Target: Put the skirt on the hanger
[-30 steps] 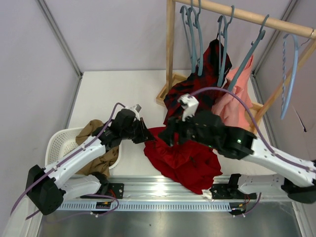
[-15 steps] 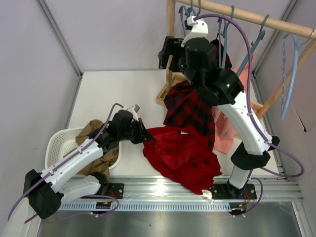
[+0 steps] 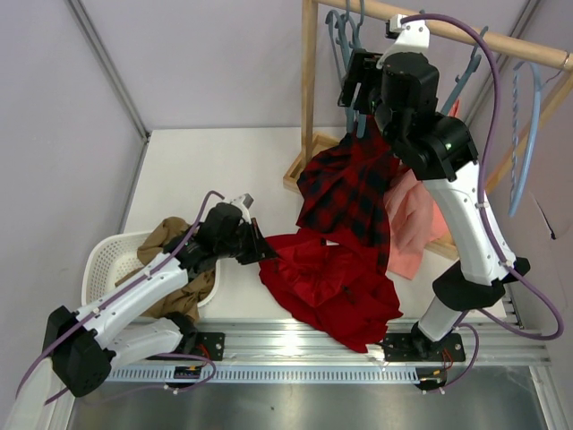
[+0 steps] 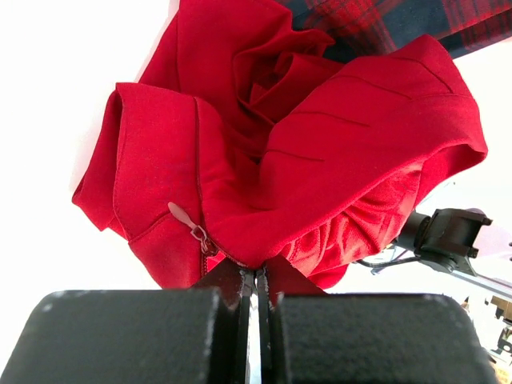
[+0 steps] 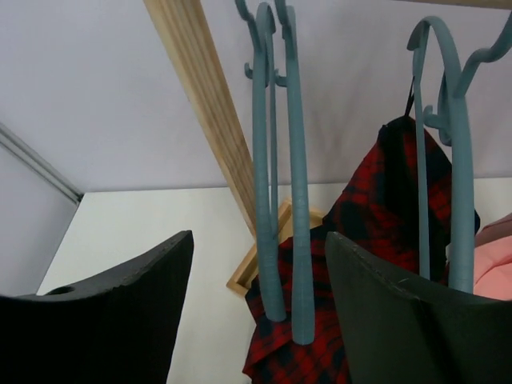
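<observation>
The bright-red skirt (image 3: 327, 278) lies crumpled on the table near the front edge. My left gripper (image 3: 268, 253) is at its left edge, shut on a fold of the red cloth just beside the zip (image 4: 192, 228); in the left wrist view the skirt (image 4: 320, 152) fills the frame above the gripper (image 4: 256, 282). My right gripper (image 3: 356, 90) is raised to the rack and stands open. In the right wrist view a grey-blue hanger (image 5: 302, 200) and a second one close beside it hang down between the gripper's (image 5: 260, 240) fingers, touching neither.
A wooden rail (image 3: 466, 34) on a post (image 3: 309, 90) carries several hangers, a red-and-black plaid garment (image 3: 354, 193), a pink garment (image 3: 412, 215) and a paler twisted hanger (image 3: 526, 134). A white basket (image 3: 106, 260) with a tan garment (image 3: 170, 237) sits at the front left.
The right arm has lifted from low over the skirt up to the rail, then shifted right to the leftmost hangers. The left gripper has kept its hold on the skirt.
</observation>
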Robot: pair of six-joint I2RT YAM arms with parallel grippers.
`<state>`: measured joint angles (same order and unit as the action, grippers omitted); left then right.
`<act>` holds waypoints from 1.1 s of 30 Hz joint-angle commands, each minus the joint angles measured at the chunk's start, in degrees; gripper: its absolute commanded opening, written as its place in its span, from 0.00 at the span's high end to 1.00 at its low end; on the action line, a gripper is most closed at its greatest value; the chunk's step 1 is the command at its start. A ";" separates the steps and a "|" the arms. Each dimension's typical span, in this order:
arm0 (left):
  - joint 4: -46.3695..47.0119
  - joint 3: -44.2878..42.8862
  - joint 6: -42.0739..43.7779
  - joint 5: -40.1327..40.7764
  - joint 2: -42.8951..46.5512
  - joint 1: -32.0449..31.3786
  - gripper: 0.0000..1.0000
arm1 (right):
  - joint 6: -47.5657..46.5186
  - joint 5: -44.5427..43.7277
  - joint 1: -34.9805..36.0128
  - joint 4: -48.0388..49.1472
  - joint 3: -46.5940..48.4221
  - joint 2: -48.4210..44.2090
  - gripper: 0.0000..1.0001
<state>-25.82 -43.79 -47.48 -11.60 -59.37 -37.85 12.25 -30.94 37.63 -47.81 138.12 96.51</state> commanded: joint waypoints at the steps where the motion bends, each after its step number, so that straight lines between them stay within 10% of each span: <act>1: 1.65 0.29 0.37 -0.45 0.05 0.49 1.00 | -2.67 0.00 -2.64 1.58 0.83 -0.54 0.28; 33: 2.80 0.11 0.73 -0.09 -1.80 0.58 1.00 | -5.92 10.72 -11.08 8.53 -2.25 5.79 0.54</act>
<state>-24.60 -43.46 -47.48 -11.60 -60.88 -37.82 7.68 -20.27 26.96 -41.52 135.22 101.89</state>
